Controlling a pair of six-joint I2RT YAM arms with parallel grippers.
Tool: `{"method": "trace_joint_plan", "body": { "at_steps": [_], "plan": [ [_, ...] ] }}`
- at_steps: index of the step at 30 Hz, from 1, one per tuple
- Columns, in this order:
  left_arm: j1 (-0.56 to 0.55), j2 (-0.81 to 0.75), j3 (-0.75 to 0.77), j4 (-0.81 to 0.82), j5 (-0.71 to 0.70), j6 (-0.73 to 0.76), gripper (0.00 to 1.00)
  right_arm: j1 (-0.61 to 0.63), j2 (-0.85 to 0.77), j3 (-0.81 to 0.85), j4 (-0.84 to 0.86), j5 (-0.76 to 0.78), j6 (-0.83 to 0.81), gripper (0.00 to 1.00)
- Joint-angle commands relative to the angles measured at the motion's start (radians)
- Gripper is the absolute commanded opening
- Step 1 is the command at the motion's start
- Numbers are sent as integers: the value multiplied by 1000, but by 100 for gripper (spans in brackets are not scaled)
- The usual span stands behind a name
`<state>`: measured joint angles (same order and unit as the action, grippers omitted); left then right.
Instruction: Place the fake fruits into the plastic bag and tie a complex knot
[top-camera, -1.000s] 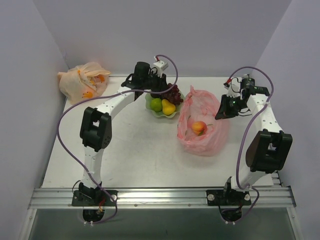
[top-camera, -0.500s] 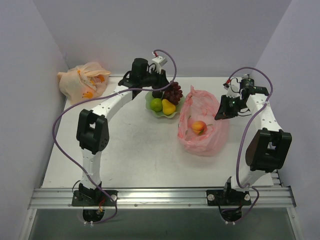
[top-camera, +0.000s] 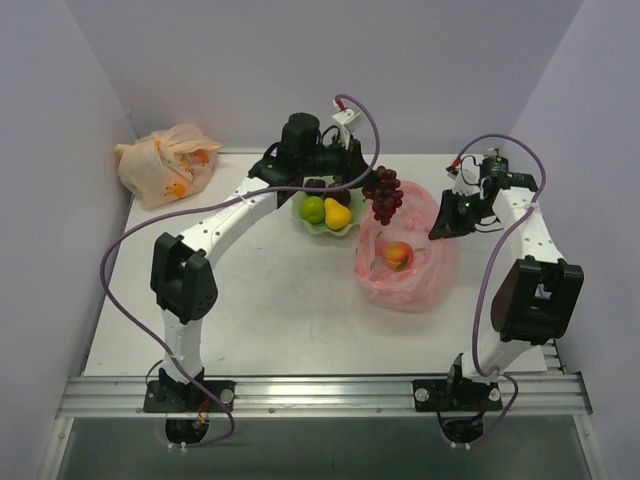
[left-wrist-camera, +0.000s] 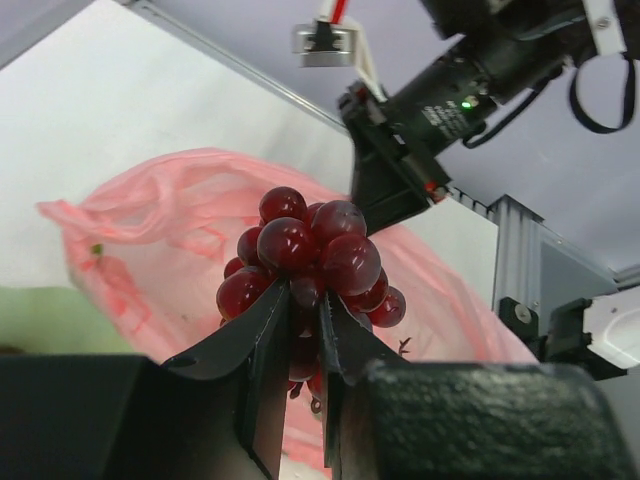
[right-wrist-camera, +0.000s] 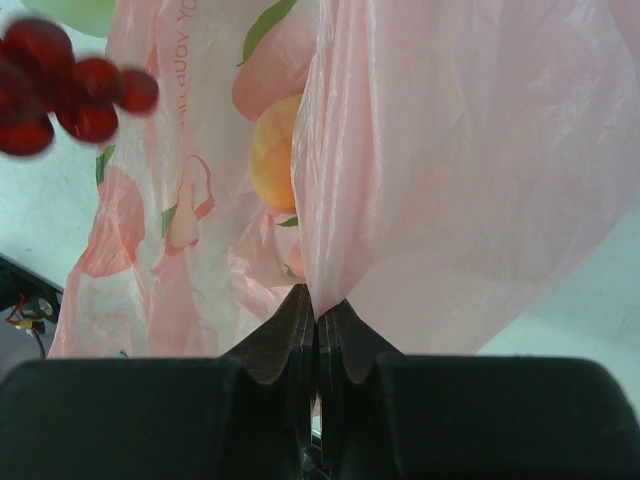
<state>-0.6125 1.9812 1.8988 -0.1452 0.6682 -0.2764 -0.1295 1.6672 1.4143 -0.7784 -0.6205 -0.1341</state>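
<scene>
My left gripper (left-wrist-camera: 303, 300) is shut on the dark red grape bunch (top-camera: 384, 194) (left-wrist-camera: 310, 255), which hangs in the air over the left rim of the pink plastic bag (top-camera: 405, 250) (left-wrist-camera: 170, 220). My right gripper (right-wrist-camera: 316, 300) is shut on the bag's right edge (right-wrist-camera: 440, 170), holding its mouth up. An orange-red peach (top-camera: 398, 254) (right-wrist-camera: 274, 165) lies inside the bag. The green bowl (top-camera: 345, 229) holds a green fruit (top-camera: 313, 208), a yellow pear (top-camera: 337, 214) and a dark piece behind them.
A pale orange tied bag (top-camera: 166, 163) with fruit sits at the table's back left corner. Walls close in the left, back and right sides. The grapes (right-wrist-camera: 60, 90) show at the upper left of the right wrist view.
My left gripper lifted the grape bunch out of the bowl and carried it right, to the bag's rim. The right gripper has kept still on the bag.
</scene>
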Motion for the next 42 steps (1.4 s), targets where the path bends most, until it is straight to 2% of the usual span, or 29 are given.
{"method": "trace_joint_plan", "body": {
  "at_steps": [1, 6, 13, 14, 16, 20, 21, 25, 27, 31, 34, 38, 42],
  "plan": [
    [-46, -64, 25, 76, 42, -30, 5, 1, -1, 29, -33, -39, -1, 0],
    [-95, -38, -42, 73, 18, -38, 6, -7, -12, 25, -35, -48, -4, 0],
    [-124, 54, -138, 72, -65, -12, 22, -9, -26, 0, -35, -53, -22, 0],
    [-125, 64, -141, 70, -79, -6, 28, -9, -27, 0, -35, -54, -22, 0],
    [-125, 88, -138, 65, -94, 5, 29, -9, -27, -3, -35, -59, -24, 0],
    [-133, 105, -106, 32, -99, 35, 46, -7, -20, -6, -33, -67, -24, 0],
    [-139, 105, -90, 19, -96, 57, 57, -7, -18, -5, -33, -71, -24, 0],
    [-177, 99, -50, -103, -97, 154, 68, -7, -8, 0, -33, -87, -25, 0],
    [-179, 81, -61, -109, -90, 148, 74, -5, -6, 2, -33, -93, -28, 0],
    [-97, -20, -170, 5, -67, 51, 80, -2, -12, -6, -32, -102, -53, 0],
    [-32, -114, -225, 59, -122, 45, 84, 22, -3, 3, -28, -70, -65, 0],
    [45, -166, -248, -2, -263, 130, 84, 67, 8, 12, -28, 22, -105, 0],
    [97, -153, -268, -77, -297, 201, 85, 120, -6, 3, -16, 134, -151, 0]
  ]
}}
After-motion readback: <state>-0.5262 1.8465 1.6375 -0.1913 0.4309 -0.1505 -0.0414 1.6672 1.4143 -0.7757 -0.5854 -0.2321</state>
